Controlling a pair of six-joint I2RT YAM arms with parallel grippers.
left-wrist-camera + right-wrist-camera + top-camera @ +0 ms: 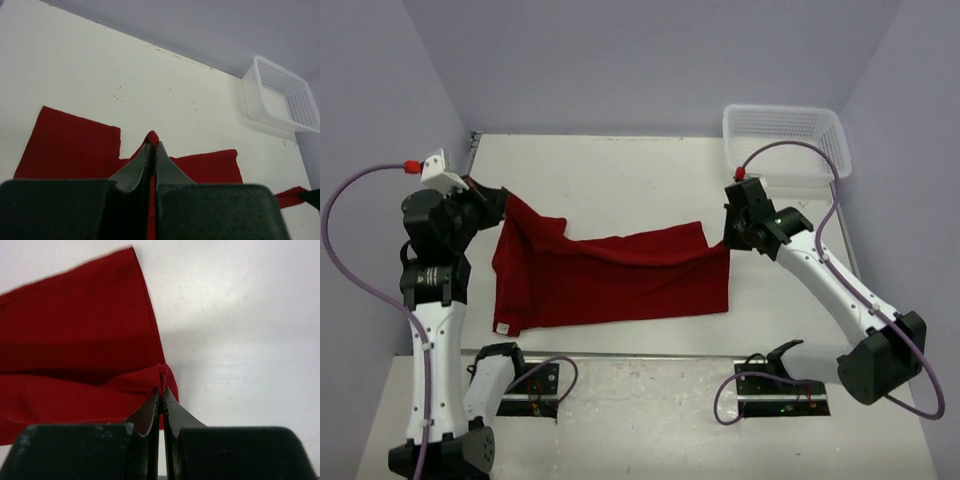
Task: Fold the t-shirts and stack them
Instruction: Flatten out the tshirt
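Note:
The dark red t-shirt (610, 280) hangs stretched between my two grippers, its lower part lying on the white table (620, 170). My left gripper (492, 203) is shut on the shirt's upper left edge and holds it raised; a nub of red cloth (152, 137) pokes out between the fingertips in the left wrist view. My right gripper (728, 238) is shut on the shirt's upper right corner; in the right wrist view the cloth (75, 340) bunches at my fingertips (162, 390).
A white mesh basket (786, 140) stands at the back right corner of the table, also in the left wrist view (280, 95). Purple walls enclose the table on three sides.

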